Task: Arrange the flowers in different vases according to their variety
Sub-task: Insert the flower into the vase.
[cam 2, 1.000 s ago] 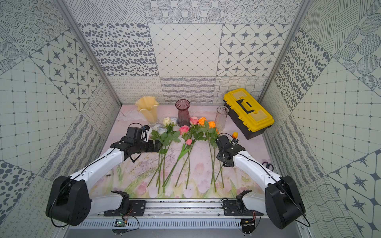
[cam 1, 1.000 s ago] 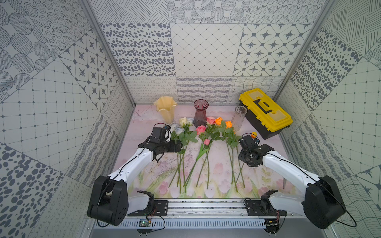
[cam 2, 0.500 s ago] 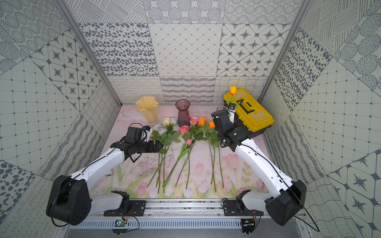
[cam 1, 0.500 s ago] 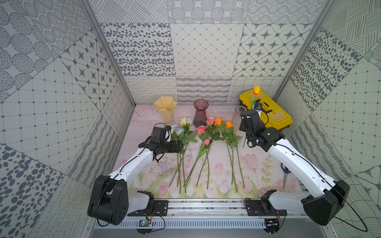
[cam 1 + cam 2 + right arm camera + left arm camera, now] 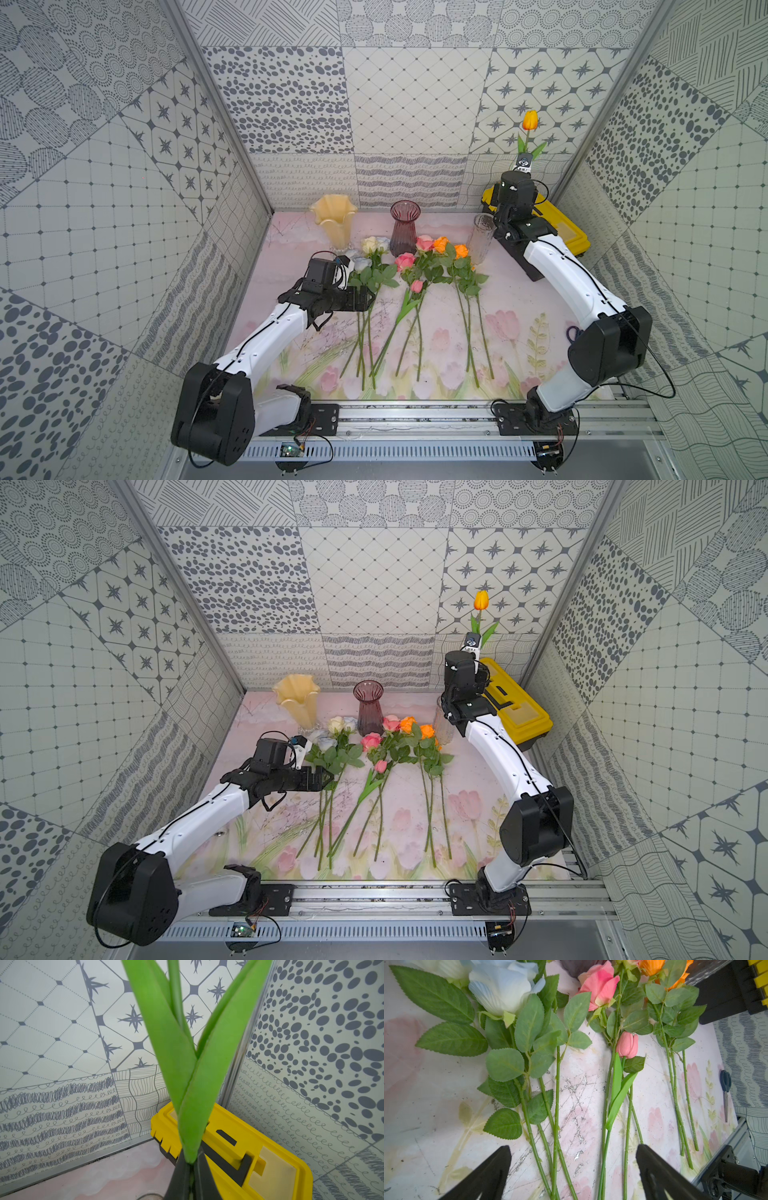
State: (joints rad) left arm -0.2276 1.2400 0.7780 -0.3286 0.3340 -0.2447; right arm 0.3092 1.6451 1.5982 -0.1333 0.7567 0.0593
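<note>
Right now my right end effector [image 5: 524,157] is closed on the stem of the orange tulip [image 5: 530,120], pinching it just under its two long leaves. It holds the tulip upright, high over the back corner of the bench [image 5: 519,316], near the clear glass vase [image 5: 481,237] and the yellow toolbox [image 5: 571,239]. The lowering worries me. My own wrist hides the stem below the grip, so I cannot tell how it hangs. If it comes down off the mouth, it may catch the rim and tip that tall, narrow vase, or land on the toolbox lid. A smooth, thin stem could also twist in so small a pinch and let the bloom lean. My left end effector [image 5: 362,297] is wide open, low over the stems of the white roses [image 5: 370,245]. Those stems lie touching and crossed, so closing there may take two at once. A pink tulip [image 5: 627,1045] lies among the pink roses [image 5: 405,261], and sorting by colour would misplace it. No flower stands yet in the cream vase [image 5: 334,216] or the purple vase [image 5: 404,227].
</note>
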